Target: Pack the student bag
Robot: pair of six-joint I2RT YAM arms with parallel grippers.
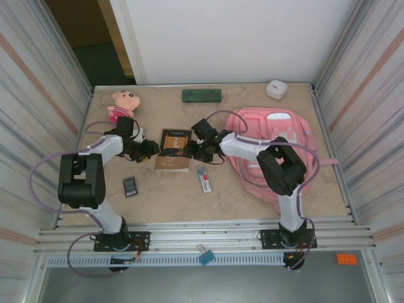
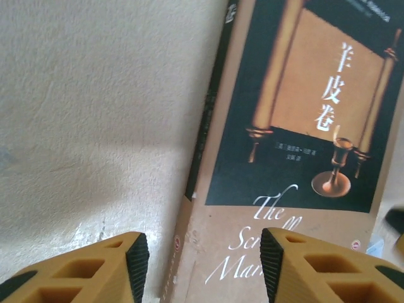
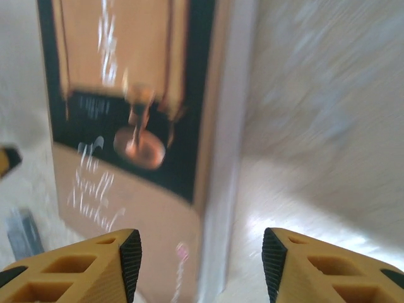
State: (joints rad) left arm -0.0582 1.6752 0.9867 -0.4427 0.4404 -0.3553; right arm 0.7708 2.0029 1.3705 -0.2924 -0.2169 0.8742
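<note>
Early stage: nothing looks packed yet. Student bag (image 1: 249, 123) lies flat just behind and to the right of right gripper (image 1: 192, 150); can't tell if its zip is open. Book (image 1: 173, 148) lies on table (image 1: 252, 202) btw both grippers. Left gripper (image 1: 150, 149): fingers spread, spine edge in the gap. Right: spread too, over opp. edge. Left to pack: book, doll (image 1: 124, 104), green box (image 1: 202, 95) etc. Top view gives bag + layout; wrist views give finger gaps, right one blurred.
</note>
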